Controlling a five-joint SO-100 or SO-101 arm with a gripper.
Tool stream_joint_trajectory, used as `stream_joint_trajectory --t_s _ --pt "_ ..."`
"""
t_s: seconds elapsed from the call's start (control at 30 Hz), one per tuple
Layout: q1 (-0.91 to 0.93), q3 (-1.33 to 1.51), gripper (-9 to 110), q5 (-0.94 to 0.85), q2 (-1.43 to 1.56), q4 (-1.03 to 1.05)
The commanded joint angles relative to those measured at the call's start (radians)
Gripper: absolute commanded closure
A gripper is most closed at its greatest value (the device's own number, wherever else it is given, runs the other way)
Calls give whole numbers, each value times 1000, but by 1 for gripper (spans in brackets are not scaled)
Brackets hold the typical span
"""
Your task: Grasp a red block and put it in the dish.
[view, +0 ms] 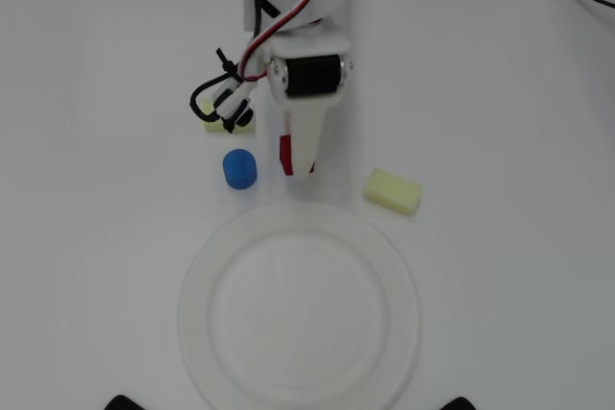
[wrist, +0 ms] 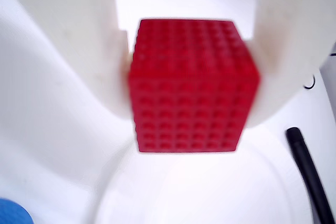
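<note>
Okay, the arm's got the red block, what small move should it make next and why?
Probably carry the block forward over the dish, keeping the grip. In the wrist view both fingers press its sides; overhead, the end effector sits just short of the dish rim, so releasing now would likely miss the dish.

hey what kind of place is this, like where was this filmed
Probably a hobby or lab tabletop set up for robot practice: a plain white table, a small arm whose hand grips a red block, plus a white dish and toy-like blocks such as the blue cylinder.
</note>
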Motion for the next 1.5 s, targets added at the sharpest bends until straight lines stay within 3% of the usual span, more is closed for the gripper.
stream_joint_trajectory --t_s 0.0,0.13,0.5,1.1,1.47 --pt "11 -29 101 -66 46 -155" --pt "14 -87 101 -106 -63 -265" --pt "-6 -377 101 -25 -454 -272" --pt "-6 -407 101 -5 -574 -232" --pt "-3 -408 82 15 -488 -117"
